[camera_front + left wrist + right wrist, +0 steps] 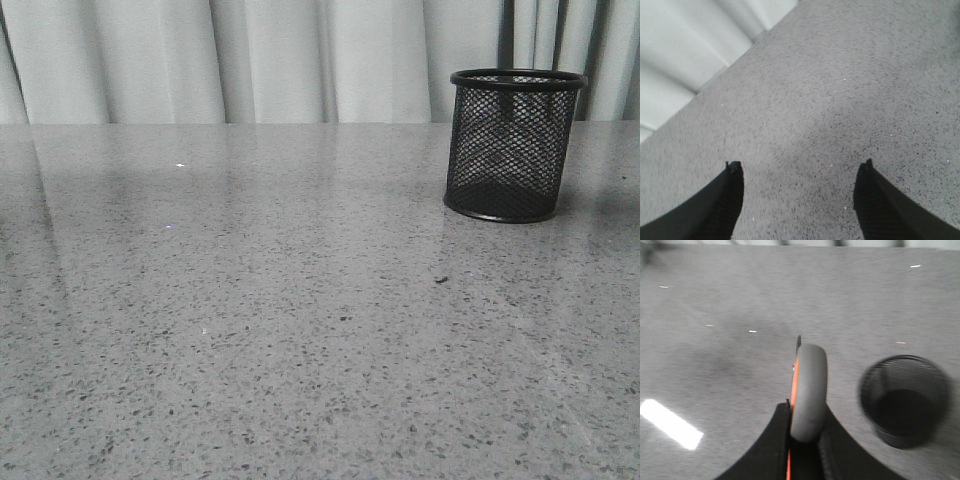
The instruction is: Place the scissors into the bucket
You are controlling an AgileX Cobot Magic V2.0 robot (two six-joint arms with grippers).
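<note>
The bucket (513, 145), a small black wire-mesh cup, stands upright at the far right of the table and looks empty. It also shows in the right wrist view (904, 399), seen from above. My right gripper (807, 412) is shut on the scissors (809, 390), whose grey handle loop with an orange edge sticks out between the fingers, held above the table beside the bucket. The blades are hidden. My left gripper (799, 170) is open and empty over bare table. Neither gripper shows in the front view.
The grey speckled table (250, 300) runs back to white curtains (250, 60). A bright light reflection (671, 424) lies on the table in the right wrist view.
</note>
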